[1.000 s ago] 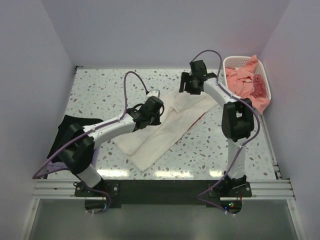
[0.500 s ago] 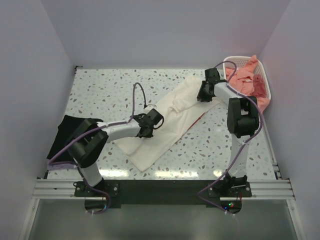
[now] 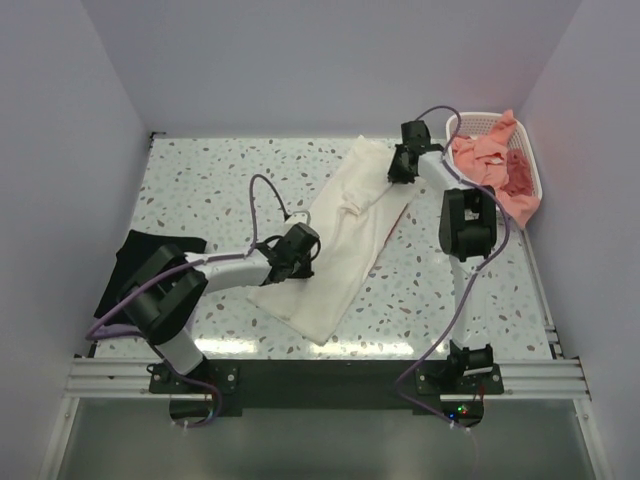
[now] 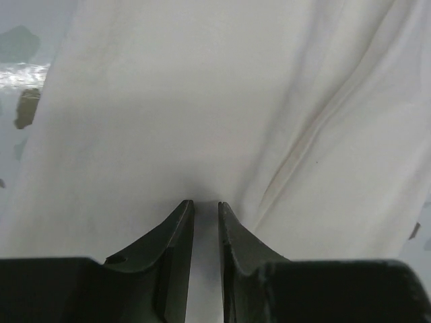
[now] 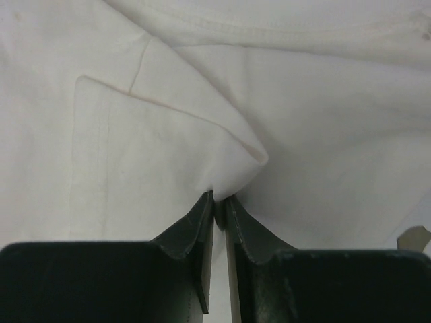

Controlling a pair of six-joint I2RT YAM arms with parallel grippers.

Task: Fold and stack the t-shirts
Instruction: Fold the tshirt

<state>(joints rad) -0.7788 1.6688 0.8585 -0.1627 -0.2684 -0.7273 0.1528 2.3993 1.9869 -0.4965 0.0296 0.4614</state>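
Cream-white t-shirt point(image 3: 345, 235) now lies as a longer, straighter band than a second ago, running from upper middle to lower middle of the top view and drawn out between both arms. I judge it is being stretched flat before a fold. Left gripper point(image 4: 205, 204) rests on the band's left side, jaws part open. Right gripper point(image 5: 219, 196) is pressed tight on a fold at the upper end.

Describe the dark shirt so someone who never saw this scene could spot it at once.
On the speckled table, look to the left edge, beside the elbow of the left arm. There lies the black t-shirt, folded flat, partly under that arm. It is the only dark cloth: the cream t-shirt stretches across the middle, and the salmon-pink ones sit in the white basket at the far right.
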